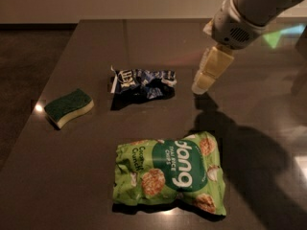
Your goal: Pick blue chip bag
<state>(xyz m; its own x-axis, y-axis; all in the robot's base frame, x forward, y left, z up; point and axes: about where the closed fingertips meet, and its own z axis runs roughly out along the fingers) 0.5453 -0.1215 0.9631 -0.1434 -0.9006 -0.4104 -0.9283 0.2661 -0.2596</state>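
Note:
The blue chip bag (pixel 142 82) lies crumpled on the dark table (pixel 268 123), left of centre, dark blue foil with white lettering. My gripper (pixel 204 82) hangs from the white arm coming in from the top right. Its cream fingers (pixel 213 67) point down and left, their tips a short way right of the bag and above the table. It holds nothing.
A bright green "dang" chip bag (pixel 170 172) lies in the front middle of the table. A green-and-cream sponge (pixel 69 107) sits at the left near the table's edge. The arm's shadow falls across the right side of the table.

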